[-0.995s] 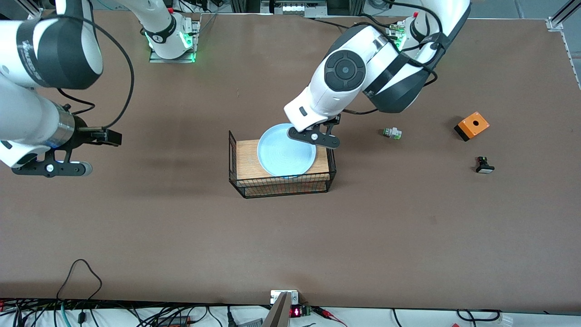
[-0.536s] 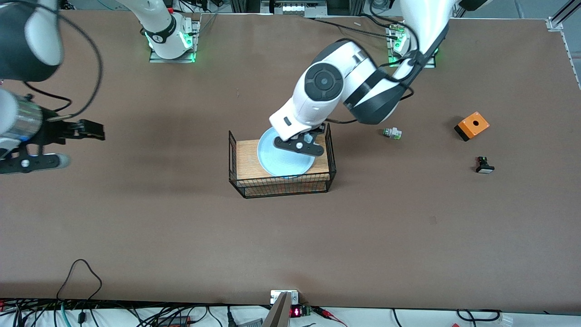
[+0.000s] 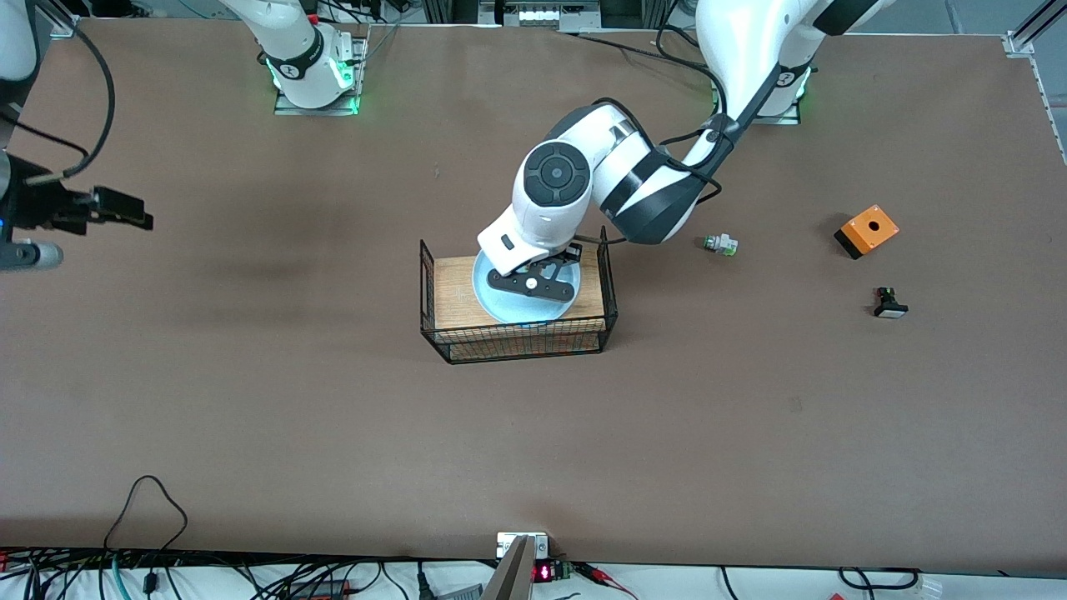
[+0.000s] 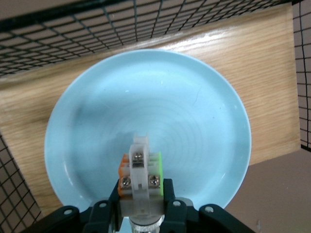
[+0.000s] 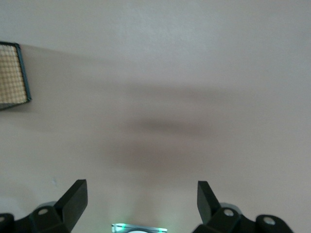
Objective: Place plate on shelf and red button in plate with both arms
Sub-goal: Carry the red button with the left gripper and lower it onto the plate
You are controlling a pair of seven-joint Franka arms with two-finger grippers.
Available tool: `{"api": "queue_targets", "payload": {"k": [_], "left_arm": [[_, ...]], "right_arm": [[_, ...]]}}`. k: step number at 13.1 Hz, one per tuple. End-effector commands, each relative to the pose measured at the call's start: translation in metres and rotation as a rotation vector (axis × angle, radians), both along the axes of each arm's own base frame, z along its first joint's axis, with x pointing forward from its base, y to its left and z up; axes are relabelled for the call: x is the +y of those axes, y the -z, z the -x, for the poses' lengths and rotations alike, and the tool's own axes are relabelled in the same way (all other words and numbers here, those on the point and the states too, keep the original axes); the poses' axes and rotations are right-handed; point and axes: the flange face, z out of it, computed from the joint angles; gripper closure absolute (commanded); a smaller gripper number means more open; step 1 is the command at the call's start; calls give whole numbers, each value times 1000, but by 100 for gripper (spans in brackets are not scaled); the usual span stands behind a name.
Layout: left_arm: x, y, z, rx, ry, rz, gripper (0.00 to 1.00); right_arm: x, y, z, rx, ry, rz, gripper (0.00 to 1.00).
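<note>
The light blue plate point(image 3: 508, 308) lies on the wooden floor of the black wire basket point(image 3: 517, 346) at mid-table; it fills the left wrist view point(image 4: 184, 116). My left gripper point(image 3: 533, 284) hangs low over the plate's middle, shut on the red button point(image 4: 141, 167), whose white body with green and orange sides and screws shows; its red cap is hidden between the fingers point(image 4: 167, 189). My right gripper point(image 3: 29, 252) is at the right arm's end of the table, open and empty over bare table point(image 5: 141, 189).
A white switch with a greenish-silver tip point(image 3: 719, 244), an orange box point(image 3: 866, 230) and a black switch with a white face point(image 3: 889, 304) lie toward the left arm's end. A basket corner point(image 5: 12, 73) shows in the right wrist view.
My left gripper has moved from the basket's edge to over the plate's middle, still holding the button. My right arm has drawn back toward its end of the table.
</note>
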Motion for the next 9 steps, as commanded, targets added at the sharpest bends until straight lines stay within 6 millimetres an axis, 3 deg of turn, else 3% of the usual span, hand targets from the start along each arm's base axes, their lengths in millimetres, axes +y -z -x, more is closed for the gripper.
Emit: {"api": "queue_targets", "payload": {"k": [1, 3, 5, 7, 9], "left_arm": [[-6, 15, -6, -18, 1, -5, 99], [-7, 20, -8, -22, -3, 1, 87], [-6, 16, -10, -28, -6, 4, 0], [-3, -3, -13, -53, -12, 14, 0], [9, -42, -16, -78, -24, 18, 0]], "right_arm": [[27, -10, 19, -33, -30, 46, 0], [31, -20, 25, -41, 12, 55, 0], [31, -21, 24, -22, 14, 55, 0], [28, -24, 10, 7, 20, 53, 0], [30, -23, 11, 26, 18, 56, 0]]}}
